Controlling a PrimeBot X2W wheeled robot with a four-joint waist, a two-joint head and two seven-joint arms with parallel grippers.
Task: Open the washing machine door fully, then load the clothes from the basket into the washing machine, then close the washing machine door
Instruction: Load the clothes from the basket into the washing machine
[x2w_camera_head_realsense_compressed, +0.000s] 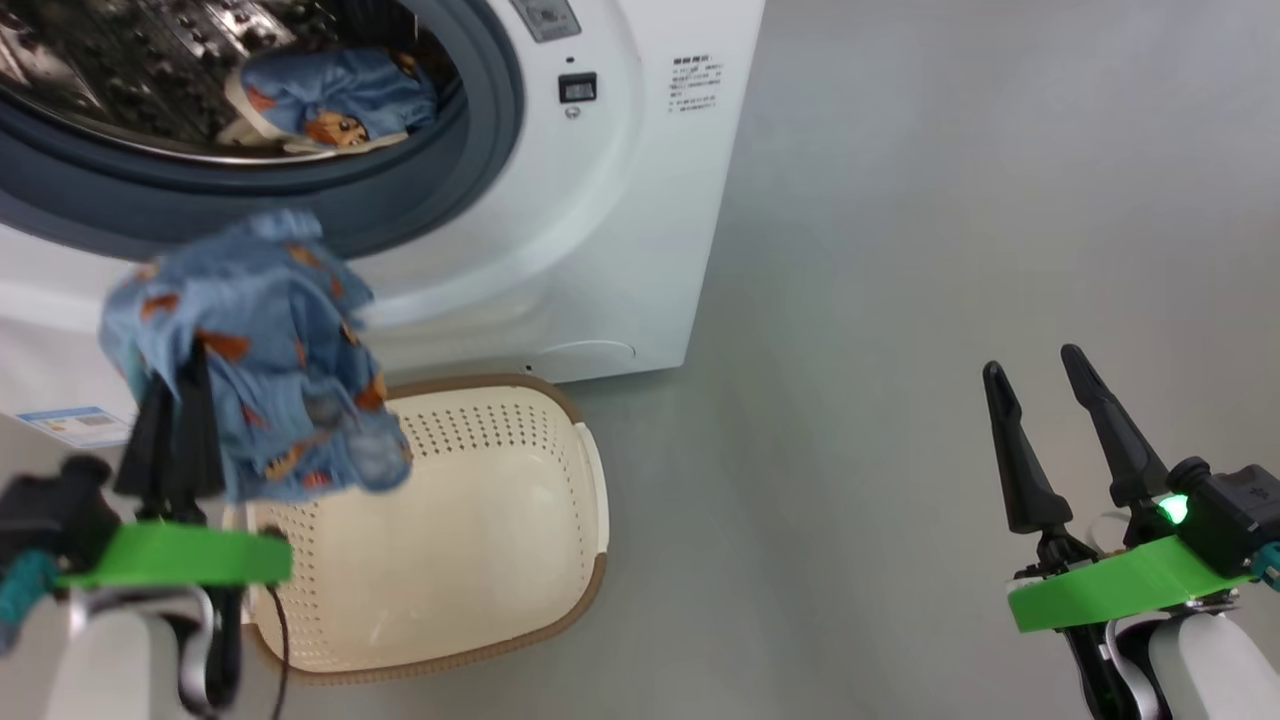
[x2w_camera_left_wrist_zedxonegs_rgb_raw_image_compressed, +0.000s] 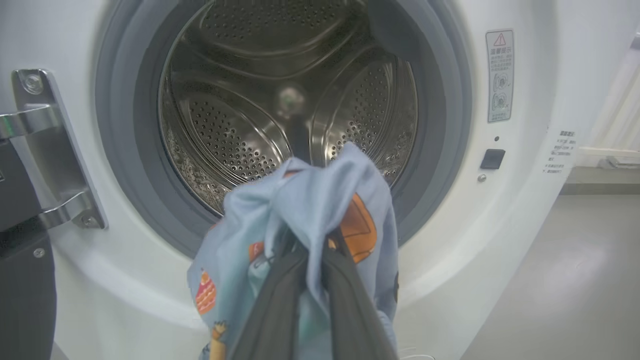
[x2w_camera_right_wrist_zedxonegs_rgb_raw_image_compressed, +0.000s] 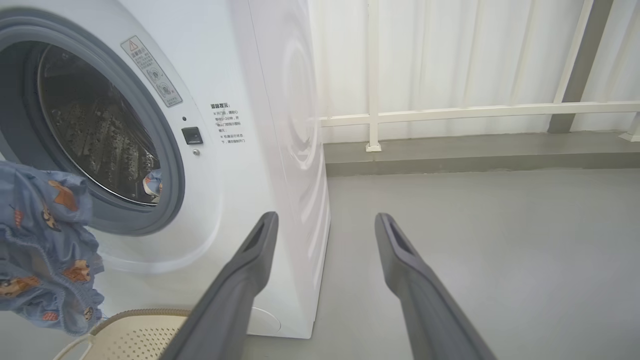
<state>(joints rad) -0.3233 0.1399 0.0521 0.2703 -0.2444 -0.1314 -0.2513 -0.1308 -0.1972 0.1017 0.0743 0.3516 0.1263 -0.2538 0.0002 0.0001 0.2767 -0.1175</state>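
Head cam, looking down: my L gripper (x2w_camera_head_realsense_compressed: 185, 385) is pinched tight on a blue garment (x2w_camera_head_realsense_compressed: 260, 380) w/ orange animal prints. The garment hangs bunched from the fingers, above the cream basket (x2w_camera_head_realsense_compressed: 590, 480) and just below the mouth of the white washer (x2w_camera_head_realsense_compressed: 600, 200). A second blue garment (x2w_camera_head_realsense_compressed: 340, 95) lies inside the drum (x2w_camera_head_realsense_compressed: 130, 60). The basket looks bare where I can see in; part of it is hidden behind the cloth. My R gripper (x2w_camera_head_realsense_compressed: 1035, 362) is at lower right over the floor, fingers spread wide, holding nothing.

Step in hand, as I judge it: get this garment into the drum. To do it well I'd lift until the trailing cloth clears the grey rubber ring (x2w_camera_left_wrist_zedxonegs_rgb_raw_image_compressed: 120, 165). Then I'd push well past the lip and let go only once deep inside, so nothing drapes over the ring and blocks the door later.

L wrist cam adds a straight-on look at the drum's back wall, plus the metal hinge (x2w_camera_left_wrist_zedxonegs_rgb_raw_image_compressed: 50, 150) and the dark door (x2w_camera_left_wrist_zedxonegs_rgb_raw_image_compressed: 22, 300) edge, swung open at left. R wrist cam adds the side angle: how low the cloth hangs vs. the opening, w/ a white railing (x2w_camera_right_wrist_zedxonegs_rgb_raw_image_compressed: 450, 112) behind.
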